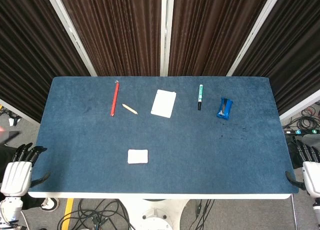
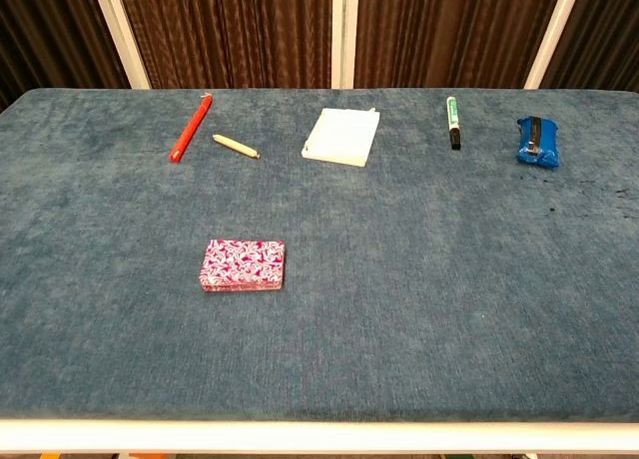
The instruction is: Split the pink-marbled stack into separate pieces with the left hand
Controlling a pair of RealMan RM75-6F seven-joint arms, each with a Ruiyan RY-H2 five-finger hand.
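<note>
The pink-marbled stack (image 2: 243, 265) lies flat on the blue table (image 2: 419, 279), left of centre and towards the front. In the head view the stack (image 1: 137, 156) looks washed out to white. My left hand (image 1: 17, 172) hangs off the table's front left corner, fingers apart and holding nothing, well to the left of the stack. My right hand (image 1: 310, 171) sits off the front right corner, partly cut by the frame edge, fingers apart and empty. Neither hand shows in the chest view.
Along the far half of the table lie a red pen (image 1: 114, 98), a short pencil (image 1: 129, 108), a white pad (image 1: 163, 103), a green marker (image 1: 200, 96) and a blue packet (image 1: 225, 108). Dark curtains hang behind the table.
</note>
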